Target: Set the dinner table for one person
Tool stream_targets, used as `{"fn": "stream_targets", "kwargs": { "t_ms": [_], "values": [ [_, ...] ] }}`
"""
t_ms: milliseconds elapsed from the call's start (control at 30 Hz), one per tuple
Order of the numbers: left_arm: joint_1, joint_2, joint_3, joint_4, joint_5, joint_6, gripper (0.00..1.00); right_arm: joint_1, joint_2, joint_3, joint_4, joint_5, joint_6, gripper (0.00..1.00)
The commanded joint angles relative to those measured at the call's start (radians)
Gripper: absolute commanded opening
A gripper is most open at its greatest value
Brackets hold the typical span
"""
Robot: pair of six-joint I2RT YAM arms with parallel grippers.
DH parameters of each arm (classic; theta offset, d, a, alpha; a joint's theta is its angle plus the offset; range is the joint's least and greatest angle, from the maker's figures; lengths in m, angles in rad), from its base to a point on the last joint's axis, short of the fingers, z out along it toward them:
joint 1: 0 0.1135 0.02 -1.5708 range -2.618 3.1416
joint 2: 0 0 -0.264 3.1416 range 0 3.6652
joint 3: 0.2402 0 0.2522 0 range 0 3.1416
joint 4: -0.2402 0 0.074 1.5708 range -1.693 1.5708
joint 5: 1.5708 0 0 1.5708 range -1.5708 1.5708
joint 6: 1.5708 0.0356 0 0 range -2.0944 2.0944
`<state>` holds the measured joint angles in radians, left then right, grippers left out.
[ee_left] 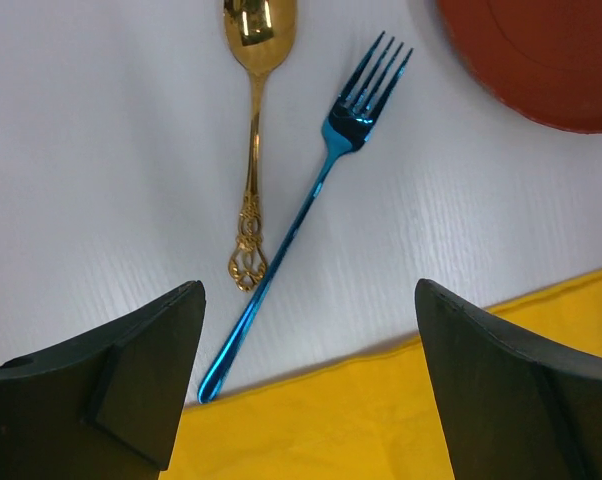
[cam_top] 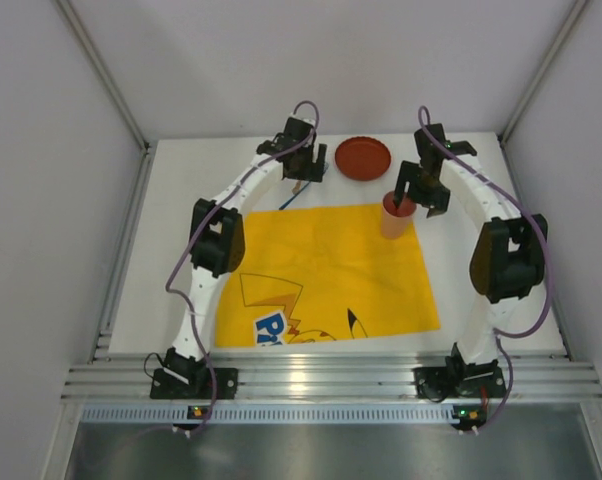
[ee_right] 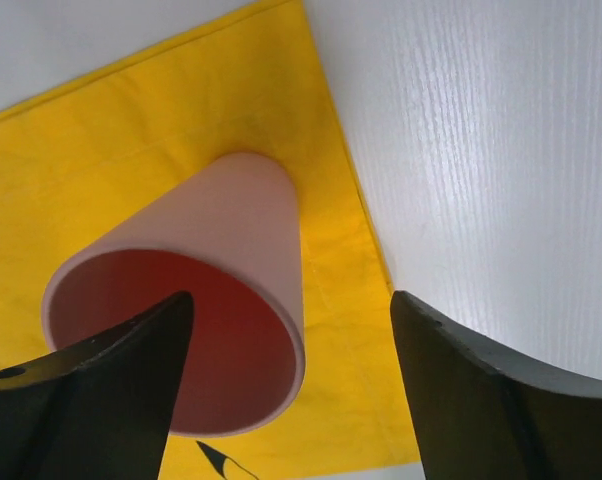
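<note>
A pink cup (cam_top: 396, 215) stands upright on the far right corner of the yellow cloth (cam_top: 326, 275), which lies on the white dinner table (cam_top: 181, 200). My right gripper (ee_right: 291, 297) hangs open over the cup (ee_right: 211, 230): its left finger dips inside the rim and its right finger stands clear of the outer wall. My left gripper (ee_left: 309, 285) is open above the cloth's far edge (ee_left: 381, 420), with nothing between its fingers. Just beyond it on the table lie a blue fork (ee_left: 311, 200) and a gold spoon (ee_left: 251, 150).
A red plate (cam_top: 363, 157) sits on the table behind the cloth, between the two grippers; its edge shows in the left wrist view's upper right corner (ee_left: 541, 60). White walls close in the table on three sides. A ribbed aluminium rail (cam_top: 331, 380) runs along the near edge.
</note>
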<state>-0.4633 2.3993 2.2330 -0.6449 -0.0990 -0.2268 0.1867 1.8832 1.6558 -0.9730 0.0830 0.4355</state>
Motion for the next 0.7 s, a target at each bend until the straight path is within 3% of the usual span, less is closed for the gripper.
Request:
{"fn": "stream_targets", "kwargs": {
  "t_ms": [0, 67, 300, 433, 667],
  "values": [
    [0.02, 0.041, 0.059, 0.077, 0.059, 0.053, 0.91, 0.002, -0.064, 0.016, -0.012, -0.019, 0.0, 0.82],
    [0.032, 0.072, 0.071, 0.094, 0.129, 0.064, 0.9, 0.008, -0.076, 0.018, -0.035, -0.022, -0.001, 0.88],
    [0.052, 0.126, 0.108, 0.113, 0.173, 0.086, 0.79, 0.026, -0.173, -0.063, -0.07, -0.002, -0.001, 0.89],
    [0.052, 0.152, 0.123, 0.119, 0.151, 0.093, 0.62, 0.026, -0.226, -0.119, -0.081, 0.008, 0.005, 0.89],
    [0.054, 0.205, 0.123, 0.114, 0.127, 0.106, 0.6, 0.025, -0.253, -0.16, -0.099, 0.031, 0.003, 0.89]
  ]
}}
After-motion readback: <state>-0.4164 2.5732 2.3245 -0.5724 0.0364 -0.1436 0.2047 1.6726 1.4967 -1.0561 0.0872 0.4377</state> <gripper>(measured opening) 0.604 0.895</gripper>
